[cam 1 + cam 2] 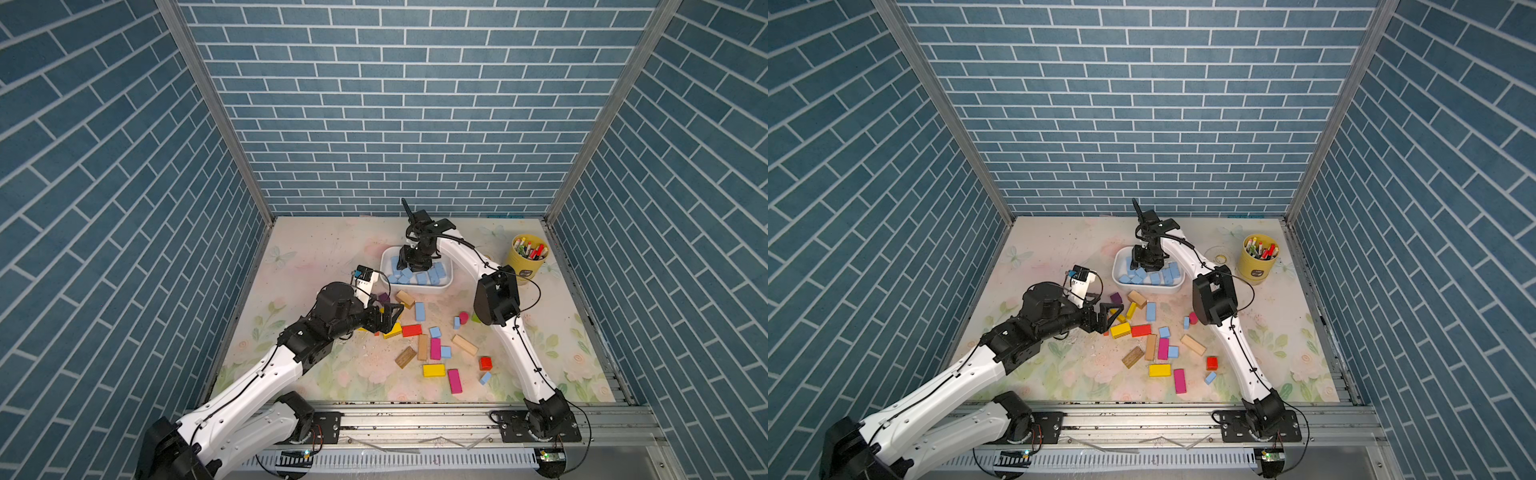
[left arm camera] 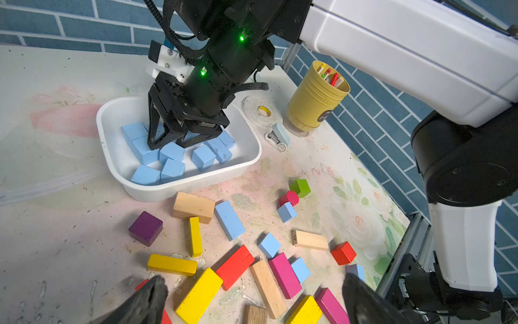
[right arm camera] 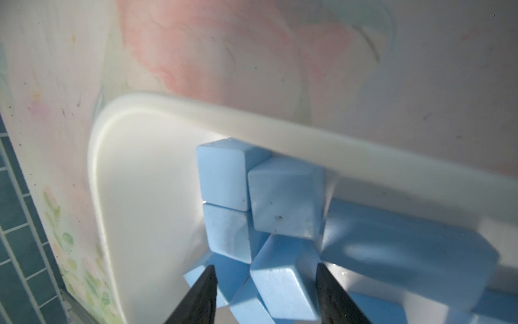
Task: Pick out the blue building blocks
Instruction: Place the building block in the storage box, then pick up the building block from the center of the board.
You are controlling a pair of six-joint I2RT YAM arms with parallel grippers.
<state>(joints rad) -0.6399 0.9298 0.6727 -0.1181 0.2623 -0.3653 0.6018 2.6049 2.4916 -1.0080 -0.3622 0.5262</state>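
Most of the blue building blocks (image 2: 172,153) lie heaped in the white tray (image 2: 193,182) right under my right pincer (image 3: 264,266). Its jaws stand apart around one block, one finger clear of it, so I judge it let go. I count five blue ones loose on the surface (image 2: 70,224) among the coloured and wooden blocks (image 2: 193,207). They lie just beyond my left pincer (image 2: 253,280), spread wide and empty.
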